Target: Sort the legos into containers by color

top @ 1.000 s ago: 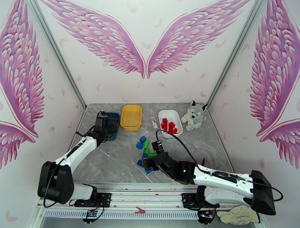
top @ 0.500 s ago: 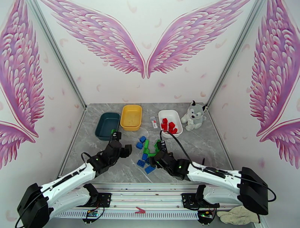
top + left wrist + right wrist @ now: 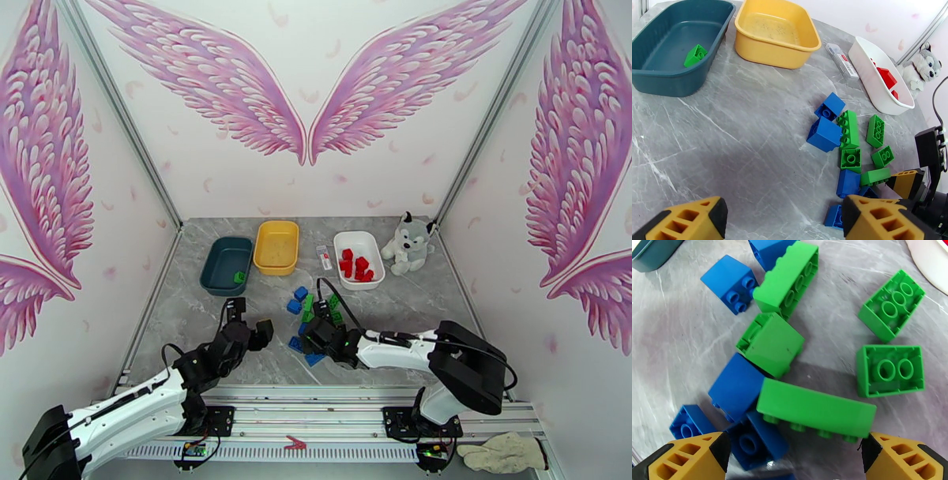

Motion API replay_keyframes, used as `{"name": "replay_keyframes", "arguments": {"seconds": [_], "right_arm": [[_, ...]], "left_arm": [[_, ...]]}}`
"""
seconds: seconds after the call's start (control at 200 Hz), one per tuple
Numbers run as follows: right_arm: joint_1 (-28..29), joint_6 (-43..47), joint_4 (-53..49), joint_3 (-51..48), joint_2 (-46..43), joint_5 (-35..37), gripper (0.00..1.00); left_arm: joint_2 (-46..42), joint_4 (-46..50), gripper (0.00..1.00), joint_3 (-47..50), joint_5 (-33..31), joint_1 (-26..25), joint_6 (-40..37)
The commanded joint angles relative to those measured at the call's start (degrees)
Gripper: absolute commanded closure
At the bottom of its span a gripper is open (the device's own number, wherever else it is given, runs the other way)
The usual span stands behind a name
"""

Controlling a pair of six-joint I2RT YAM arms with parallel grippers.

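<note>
Across your table (image 3: 182, 316), blue and green bricks (image 3: 848, 128) lie unsorted; red bricks (image 3: 355, 266) are sorted; left pincer (image 3: 784, 216) and right pincer (image 3: 796, 455) gape empty.

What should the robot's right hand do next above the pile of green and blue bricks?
Probably lower the right gripper and close on the long green oblong plastic brick. That brick lies just ahead of its open, empty jaws, and one small green brick already sits in the dark teal plastic tray, so green likely goes there.

green legos (image 3: 815, 409), blue legos (image 3: 736, 386), marbled grey table (image 3: 730, 138)
</note>
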State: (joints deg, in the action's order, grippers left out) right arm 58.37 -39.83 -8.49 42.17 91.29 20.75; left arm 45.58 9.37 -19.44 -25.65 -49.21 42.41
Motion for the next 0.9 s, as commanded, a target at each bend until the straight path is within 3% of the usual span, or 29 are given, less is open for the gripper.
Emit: {"name": "replay_keyframes", "arguments": {"seconds": [0.0,0.505,0.895], "right_arm": [[-0.3,-1.2,1.7,2.8,2.0,0.1,0.09],[-0.3,0.2,-1.9,12.9,9.8,1.9,0.23],[-0.3,1.4,-1.1,10.6,8.8,0.3,0.17]], "left_arm": [[-0.7,0.6,0.19,1.6,-1.2,-0.3,1.0],[-0.6,-0.2,0.18,2.7,-1.4,-0.3,1.5],[-0.6,-0.2,0.17,2.8,-1.4,-0.3,1.5]]}}
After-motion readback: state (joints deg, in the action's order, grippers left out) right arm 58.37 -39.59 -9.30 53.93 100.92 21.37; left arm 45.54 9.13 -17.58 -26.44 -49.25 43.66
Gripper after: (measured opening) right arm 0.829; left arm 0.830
